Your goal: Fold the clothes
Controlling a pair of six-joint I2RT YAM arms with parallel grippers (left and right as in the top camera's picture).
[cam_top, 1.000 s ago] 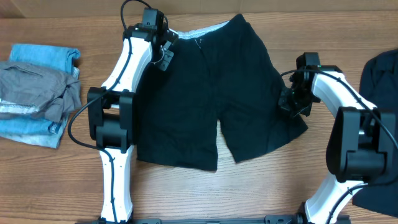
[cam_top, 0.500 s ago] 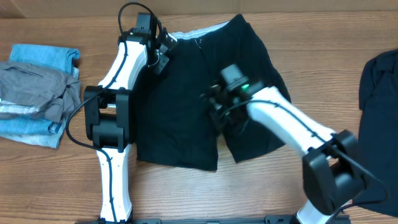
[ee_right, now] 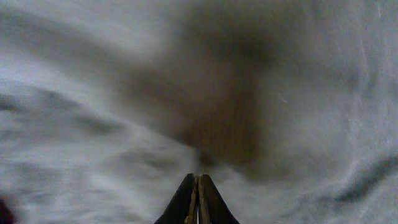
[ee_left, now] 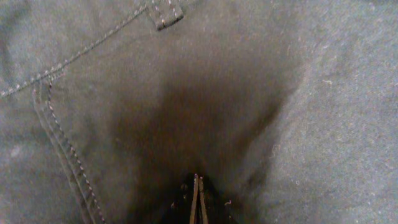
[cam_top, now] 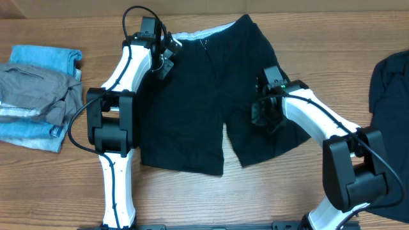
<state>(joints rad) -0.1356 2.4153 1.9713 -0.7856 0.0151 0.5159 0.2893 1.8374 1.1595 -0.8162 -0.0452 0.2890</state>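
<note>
Swinging back from the middle of the shorts (cam_top: 192, 108), where it reached half a second ago, the right gripper (cam_top: 262, 116) now sits over the right leg, inward of the outer hem where it stood a second ago; the left gripper (cam_top: 167, 59) has hardly shifted from the top left corner near the waistband. The black shorts lie spread flat in the centre of the wooden table (cam_top: 255, 198), waist toward the far edge with a strip of whitish lining (cam_top: 204, 30) showing, both legs pointing toward the arm bases. From the left wrist, the left gripper (ee_left: 198, 182) has its fingers pressed together, tips down on the dark cloth (ee_left: 280, 93) below a belt loop (ee_left: 165, 12) and beside a curved stitched seam (ee_left: 62, 143); whether any fabric is caught between them cannot be told. From the right wrist the picture is blurred, but the right gripper (ee_right: 198, 180) is likewise pressed together over rumpled cloth (ee_right: 93, 93), and a pinch cannot be confirmed. At the left edge of the table sits a pile of folded blue cloth (cam_top: 48, 56) with a grey garment (cam_top: 38, 89) on it, well apart from the shorts. Another black garment (cam_top: 390, 83) lies at the right edge.
</note>
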